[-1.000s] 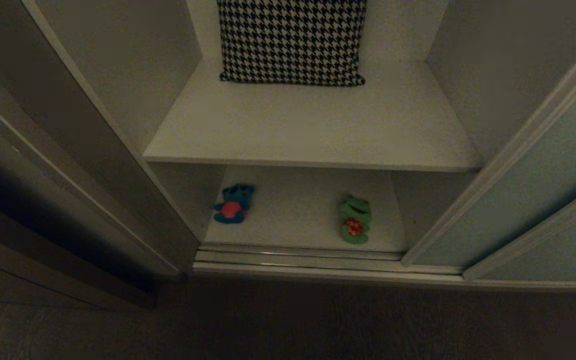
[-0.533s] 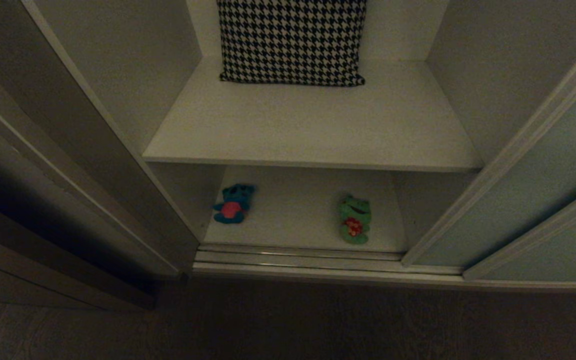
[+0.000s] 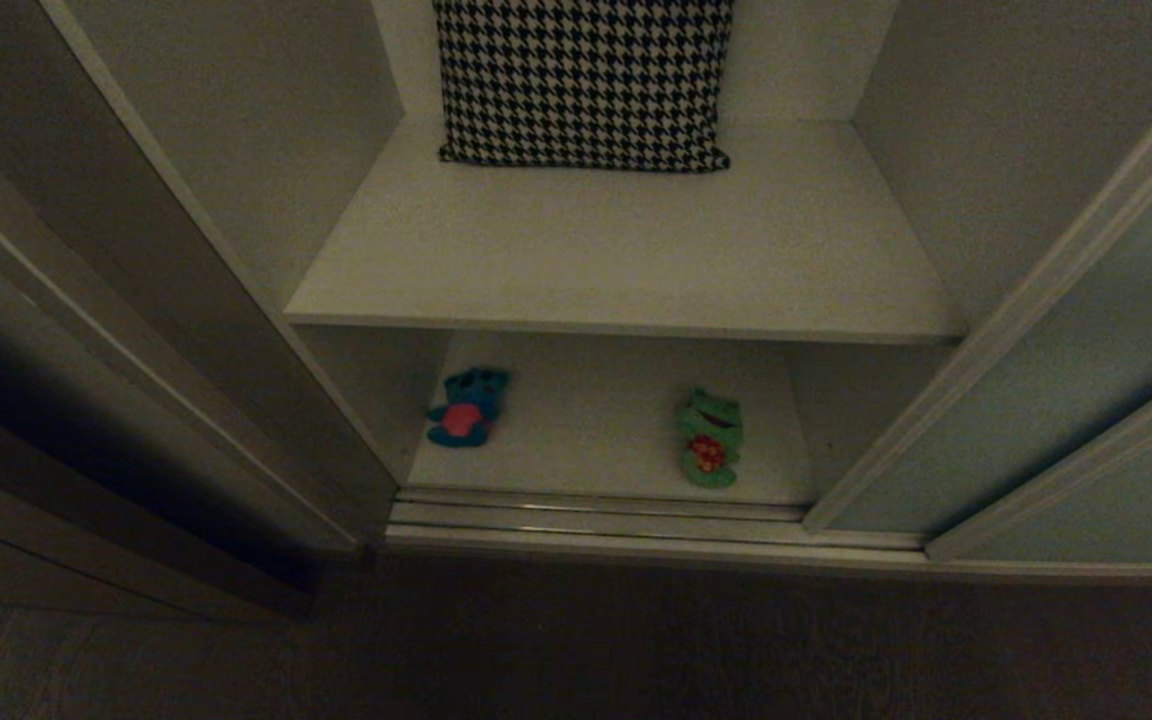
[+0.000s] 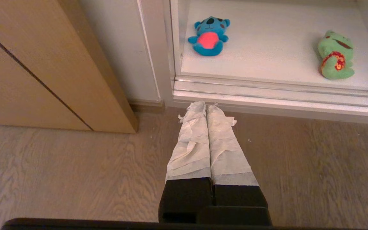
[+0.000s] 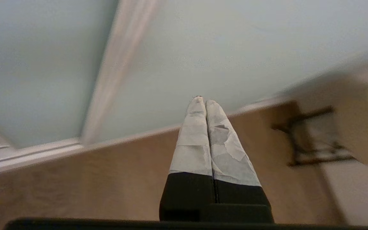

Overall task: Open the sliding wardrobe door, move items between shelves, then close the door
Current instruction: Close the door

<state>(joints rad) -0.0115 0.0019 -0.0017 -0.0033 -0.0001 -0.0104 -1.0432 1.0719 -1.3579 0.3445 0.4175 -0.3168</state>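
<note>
While nothing has shifted in the head view over the past second, my right gripper (image 5: 202, 101) is pinched shut and empty and moving in the air in front of the sliding wardrobe door (image 5: 222, 51). The left gripper (image 4: 205, 105) (also closed) hangs over the floor (image 4: 59, 172). Lower centre, the bear (image 3: 466, 407) and frog (image 3: 708, 437) lie on the bottom shelf (image 3: 586, 440); above, a houndstooth cushion (image 3: 584, 80) leaves most of the upper shelf (image 3: 626, 250) bare. I'd say the transfer hasn't begun.

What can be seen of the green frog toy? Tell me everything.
The frog is a small soft plush, bright green, with a dark red mouth line and a red patterned band across its body. It lies flat on the lower shelf, right of the middle and near the front edge, head toward the back. Only the shelf touches it. The blue bear lies well apart to its left.
</note>
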